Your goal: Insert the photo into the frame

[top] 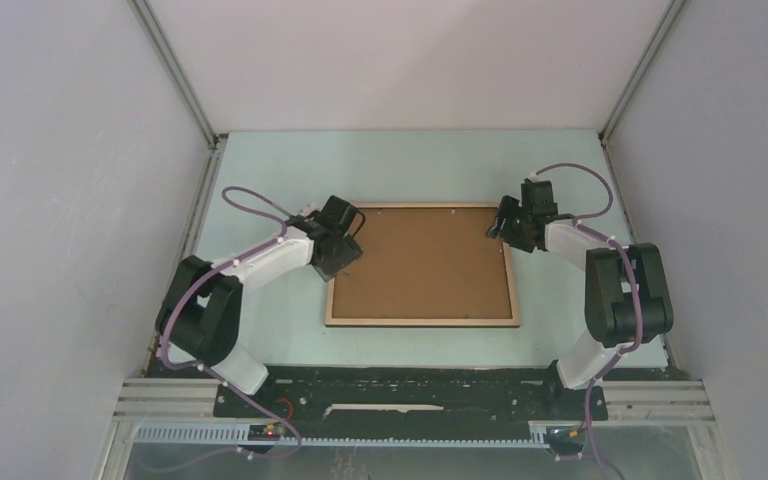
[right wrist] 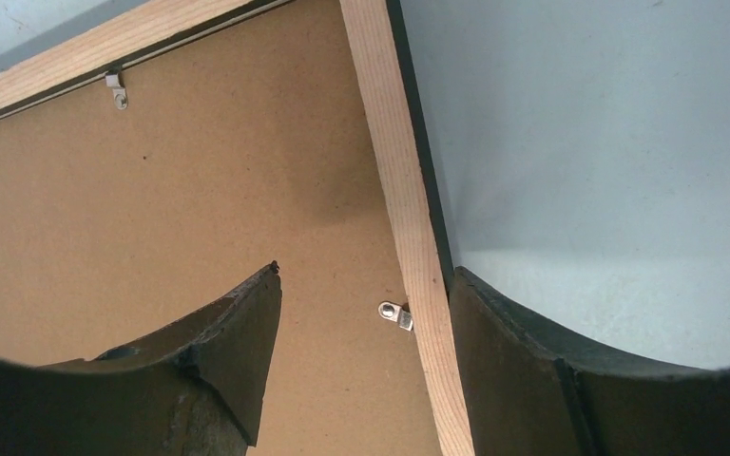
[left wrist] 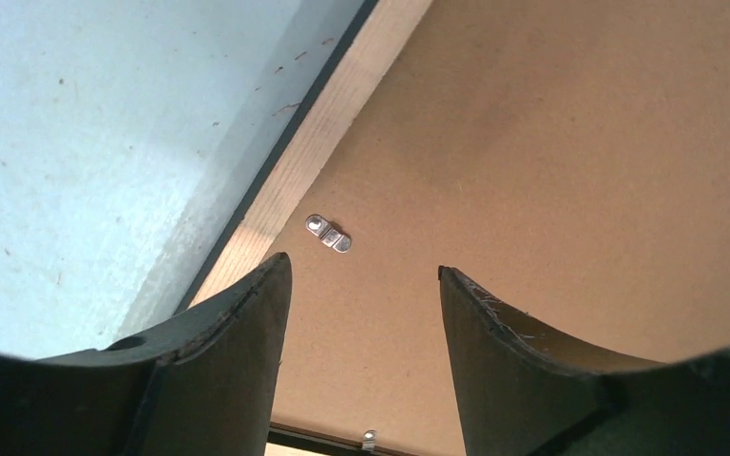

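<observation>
The frame (top: pixel 420 322) lies face down on the table, its light wood rim around the brown backing board (top: pixel 420 262). The photo is hidden. My left gripper (top: pixel 352 232) hovers over the frame's far left corner. In its wrist view the gripper (left wrist: pixel 363 266) is open above the board (left wrist: pixel 551 142), beside the wood rail (left wrist: pixel 290 171) and a small metal clip (left wrist: pixel 328 233). My right gripper (top: pixel 500 222) is at the far right corner. There it (right wrist: pixel 366 269) stands open astride the right rail (right wrist: pixel 394 142), with a clip (right wrist: pixel 394 314) between the fingers. Neither gripper holds anything.
The pale green table (top: pixel 260 180) surrounds the frame, enclosed by white walls on three sides. Another metal clip (right wrist: pixel 116 87) sits on the frame's far rail, and one (left wrist: pixel 368 439) shows low in the left wrist view.
</observation>
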Motion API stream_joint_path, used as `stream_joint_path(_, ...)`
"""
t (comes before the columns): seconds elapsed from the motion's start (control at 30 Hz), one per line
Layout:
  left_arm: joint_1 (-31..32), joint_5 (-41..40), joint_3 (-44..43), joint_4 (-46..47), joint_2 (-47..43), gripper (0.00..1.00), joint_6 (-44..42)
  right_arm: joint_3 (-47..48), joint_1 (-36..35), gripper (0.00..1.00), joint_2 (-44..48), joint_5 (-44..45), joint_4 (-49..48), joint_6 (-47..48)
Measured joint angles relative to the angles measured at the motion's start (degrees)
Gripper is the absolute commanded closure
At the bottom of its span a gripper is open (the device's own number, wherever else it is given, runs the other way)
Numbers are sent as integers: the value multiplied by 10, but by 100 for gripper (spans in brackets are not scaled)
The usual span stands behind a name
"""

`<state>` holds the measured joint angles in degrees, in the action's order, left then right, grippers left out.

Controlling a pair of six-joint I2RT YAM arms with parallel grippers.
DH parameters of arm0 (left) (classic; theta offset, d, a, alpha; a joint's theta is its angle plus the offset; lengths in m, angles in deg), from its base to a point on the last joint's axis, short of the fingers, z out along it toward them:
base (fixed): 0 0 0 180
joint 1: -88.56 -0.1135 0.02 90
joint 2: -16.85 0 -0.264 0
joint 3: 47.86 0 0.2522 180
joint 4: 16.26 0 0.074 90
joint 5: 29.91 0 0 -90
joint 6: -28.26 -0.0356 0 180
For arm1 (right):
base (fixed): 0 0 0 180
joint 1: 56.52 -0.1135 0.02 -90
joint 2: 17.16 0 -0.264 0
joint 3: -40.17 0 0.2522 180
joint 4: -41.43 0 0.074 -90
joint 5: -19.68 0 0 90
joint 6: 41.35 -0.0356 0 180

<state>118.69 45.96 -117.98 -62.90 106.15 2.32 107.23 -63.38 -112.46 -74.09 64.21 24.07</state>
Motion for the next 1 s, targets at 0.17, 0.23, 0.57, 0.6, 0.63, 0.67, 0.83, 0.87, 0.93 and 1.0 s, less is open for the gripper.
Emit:
stream_joint_path(0.17,0,-7,-43,-61,40,20,46,0,1,28,-1,-8,0,3)
stream_joint_path(0.23,0,-10,-51,-78,50,18,44,0,2,29,-1,-10,0,5)
stream_joint_path(0.57,-32,-11,-56,-88,56,24,2,0,5,31,-1,-15,0,7)
stream_joint_path(0.6,-37,-11,-56,-89,56,24,-1,0,5,31,-1,-15,0,7)
stream_joint_path(0.63,-39,-10,-56,-89,57,24,-2,0,5,31,-1,-15,0,7)
stream_joint_path(0.67,-40,-7,-57,-90,58,25,-4,0,5,31,-1,-15,0,7)
stream_joint_path(0.83,-40,2,-57,-94,76,30,-13,0,5,31,-2,-16,0,7)
stream_joint_path(0.87,-39,4,-57,-94,80,31,-15,0,5,31,-2,-16,0,8)
stream_joint_path(0.93,-39,4,-57,-96,85,32,-18,0,5,32,-2,-16,0,8)
stream_joint_path(1.0,-38,4,-57,-97,85,34,-27,0,5,32,-2,-16,0,9)
